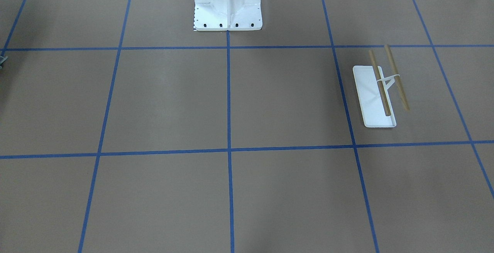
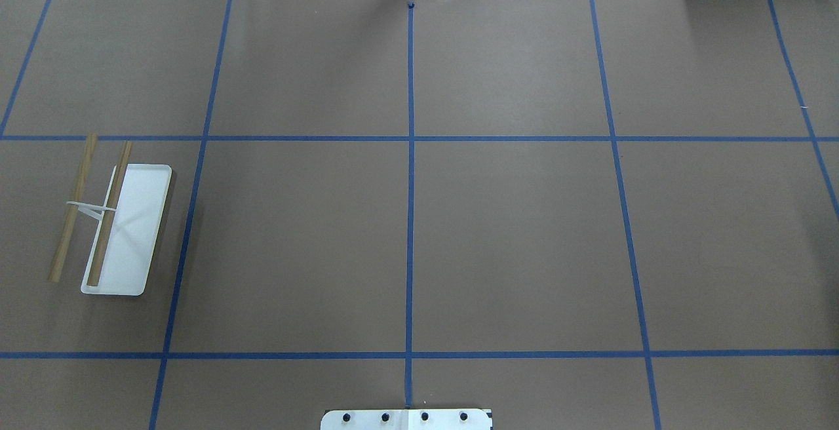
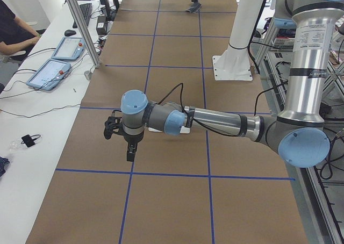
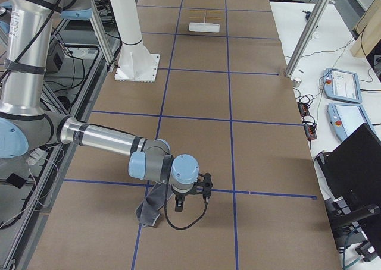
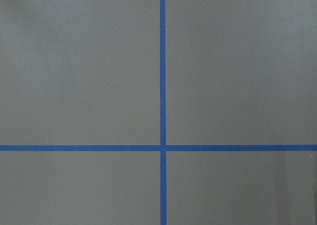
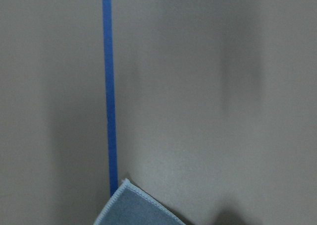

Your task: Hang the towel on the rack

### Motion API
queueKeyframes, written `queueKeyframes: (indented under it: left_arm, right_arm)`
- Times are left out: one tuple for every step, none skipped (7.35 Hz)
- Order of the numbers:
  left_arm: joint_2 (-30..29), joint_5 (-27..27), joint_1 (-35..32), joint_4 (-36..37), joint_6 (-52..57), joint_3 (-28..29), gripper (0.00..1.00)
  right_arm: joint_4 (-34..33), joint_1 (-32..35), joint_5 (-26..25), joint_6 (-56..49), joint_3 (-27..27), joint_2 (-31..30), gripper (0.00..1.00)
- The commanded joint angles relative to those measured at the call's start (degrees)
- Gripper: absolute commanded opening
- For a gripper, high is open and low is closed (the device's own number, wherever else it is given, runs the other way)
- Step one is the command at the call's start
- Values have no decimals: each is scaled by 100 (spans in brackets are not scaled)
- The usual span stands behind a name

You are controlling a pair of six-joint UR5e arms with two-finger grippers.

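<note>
Drooping at the right end of the bench [image 4: 262, 163], the grey towel [image 4: 149, 210] shows pale stitching; blue tape [image 4: 229, 120] grids its brown surface; jaws' state cannot be told.

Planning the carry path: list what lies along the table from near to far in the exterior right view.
towel → white robot pedestal → rack

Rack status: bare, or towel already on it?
Bare. Seen from overhead, both rods of the rack are uncovered; the towel is far off, by the right arm.
</note>
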Motion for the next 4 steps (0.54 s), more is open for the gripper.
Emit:
queueKeyframes:
  left_arm:
    - [-1,-213,0,2,0,-14,99]
    - [8,-214,0,2,0,-40,99]
    - [8,-214,0,2,0,-40,99]
    - [-9,-214,0,-7,0,-40,99]
  right_arm:
    - [8,-112,-121,-23,-252,-93,100]
    - [16,-165,-121,-41,-271,-206,100]
    - [16,-200,-112,-163,-263,-347,100]
    - [16,-209,-104,-355,-262,-487,100]
